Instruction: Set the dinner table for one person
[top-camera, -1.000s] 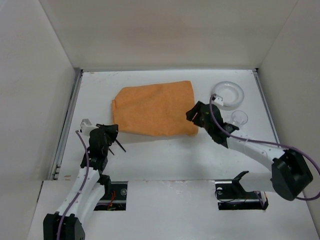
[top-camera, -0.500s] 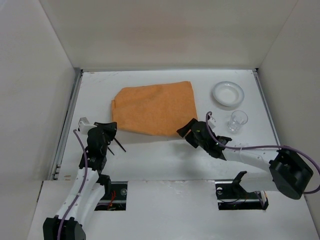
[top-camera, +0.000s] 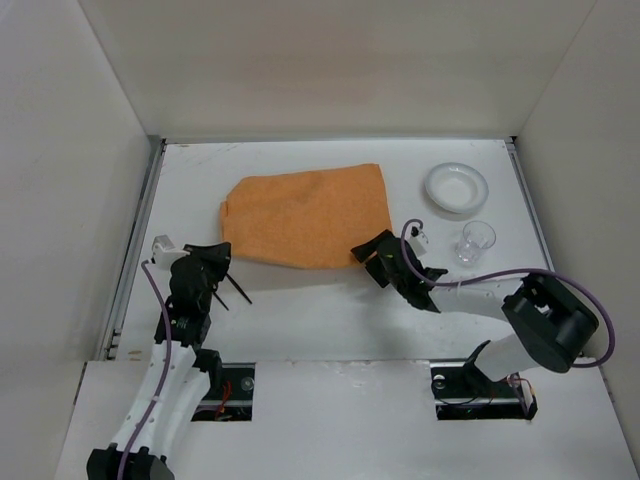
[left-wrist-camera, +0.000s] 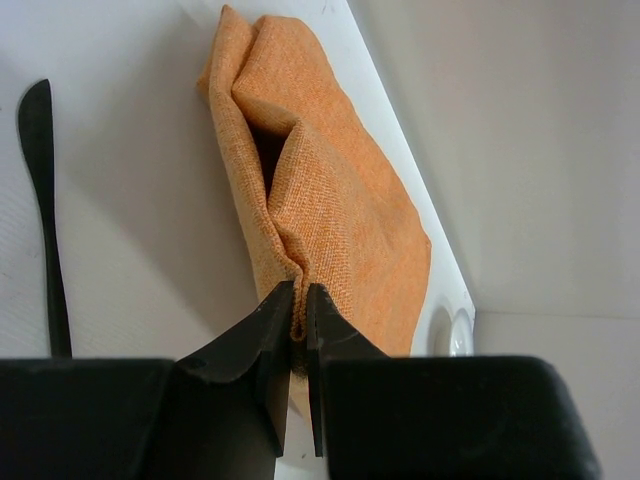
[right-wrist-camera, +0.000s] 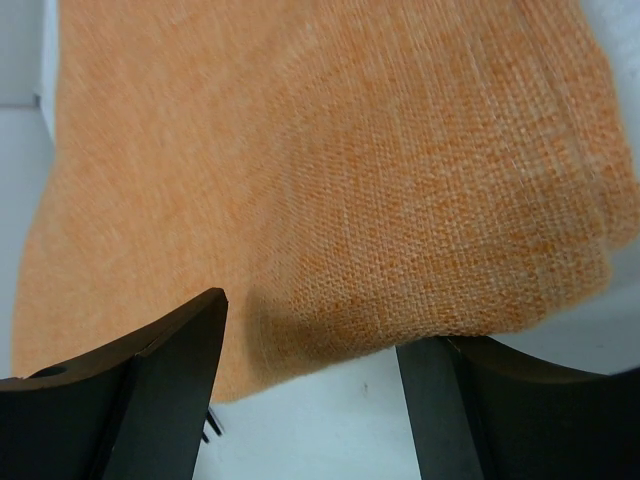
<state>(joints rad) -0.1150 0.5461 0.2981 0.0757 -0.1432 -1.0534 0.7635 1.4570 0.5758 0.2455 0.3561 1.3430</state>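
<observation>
Dinner table spreads white beneath your two arms, the orange cloth lying rumpled across its middle. Your left gripper is clamped on the cloth's near-left corner; your right gripper stands wide apart at the near-right corner, with the white bowl and clear glass off to its right.

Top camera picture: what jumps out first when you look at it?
The big orange cloth grabs the eye, lying rumpled in the middle of the white table. The left gripper pinches its near left corner, and the right gripper sits open at its near right corner. A white bowl and a clear glass stand at the far right.
</observation>
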